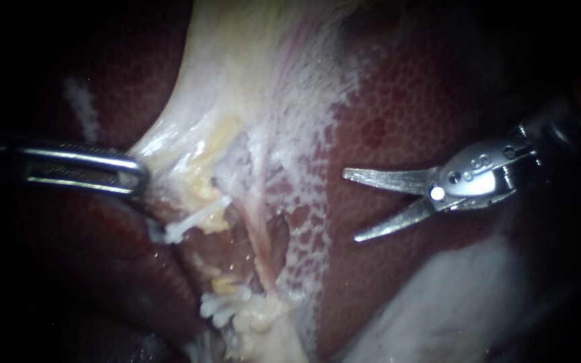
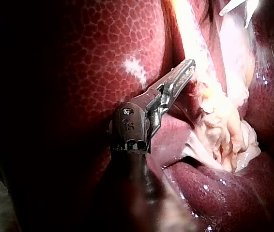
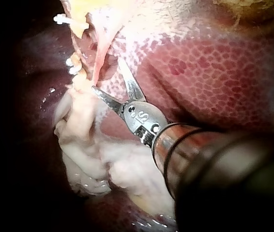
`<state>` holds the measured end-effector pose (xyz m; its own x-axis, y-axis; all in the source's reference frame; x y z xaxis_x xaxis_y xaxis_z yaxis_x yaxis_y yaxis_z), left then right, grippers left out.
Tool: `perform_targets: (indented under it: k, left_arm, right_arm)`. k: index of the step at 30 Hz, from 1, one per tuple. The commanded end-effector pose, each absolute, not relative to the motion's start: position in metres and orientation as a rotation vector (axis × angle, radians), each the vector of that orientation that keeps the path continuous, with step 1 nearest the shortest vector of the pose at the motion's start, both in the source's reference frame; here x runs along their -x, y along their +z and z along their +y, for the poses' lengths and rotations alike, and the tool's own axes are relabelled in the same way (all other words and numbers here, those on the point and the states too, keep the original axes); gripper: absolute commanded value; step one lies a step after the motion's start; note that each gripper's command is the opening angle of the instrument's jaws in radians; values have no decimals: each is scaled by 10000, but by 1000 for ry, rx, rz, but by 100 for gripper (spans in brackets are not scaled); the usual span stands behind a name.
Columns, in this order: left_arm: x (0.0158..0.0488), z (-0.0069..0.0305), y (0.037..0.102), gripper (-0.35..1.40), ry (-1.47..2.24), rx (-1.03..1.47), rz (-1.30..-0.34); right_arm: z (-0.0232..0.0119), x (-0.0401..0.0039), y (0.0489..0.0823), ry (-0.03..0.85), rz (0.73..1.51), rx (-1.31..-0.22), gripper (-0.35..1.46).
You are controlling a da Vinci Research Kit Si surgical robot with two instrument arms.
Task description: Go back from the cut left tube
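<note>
Right instrument (image 1: 351,206): bright metal with two slim, tapered blades. The jaws stand wide in a V and hold nothing. They hang over bare liver (image 1: 405,94), dark red with a fine honeycomb mottling. The blade tips point at the tubes but stay apart from them.

Left instrument (image 1: 140,178): long slotted steel jaws, closed on the edge of pale tissue (image 1: 237,74), a glistening cream sheet that fans taut from their tip.

Left tube (image 1: 215,216): between the two instruments, nearer the left one. It is yellowish and ragged, cut through, with a gap between its ends. The upper end carries a white clip (image 1: 193,225) just under the left jaws. The lower end carries bunched white clips (image 1: 226,308).

Pink tube (image 1: 263,252): thin and uncut, just beside the gap on the right instrument's side.
</note>
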<state>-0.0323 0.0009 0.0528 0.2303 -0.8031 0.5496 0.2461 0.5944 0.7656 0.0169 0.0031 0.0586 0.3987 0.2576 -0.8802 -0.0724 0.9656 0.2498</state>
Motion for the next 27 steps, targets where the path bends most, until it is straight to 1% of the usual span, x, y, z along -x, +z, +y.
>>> perform_targets:
  k: [1, 8, 12, 18, 27]
  left_arm:
    - [325, 7, 532, -35, -775, -601, -1117]
    - [341, -4, 572, -35, -781, -618, -1114]
    - [358, -14, 592, -35, -783, -640, -1113]
    - [379, -27, 606, -35, -769, -661, -1114]
    - [382, -28, 608, -35, -765, -664, -1115]
  right_arm:
    - [31, -169, 587, 211, 1142, -181, 143]
    - [31, -168, 587, 189, 1143, -168, 143]
    - [31, -167, 588, 178, 1144, -161, 143]
    - [31, -165, 588, 162, 1145, -152, 143]
    - [31, -162, 589, 145, 1146, -143, 143]
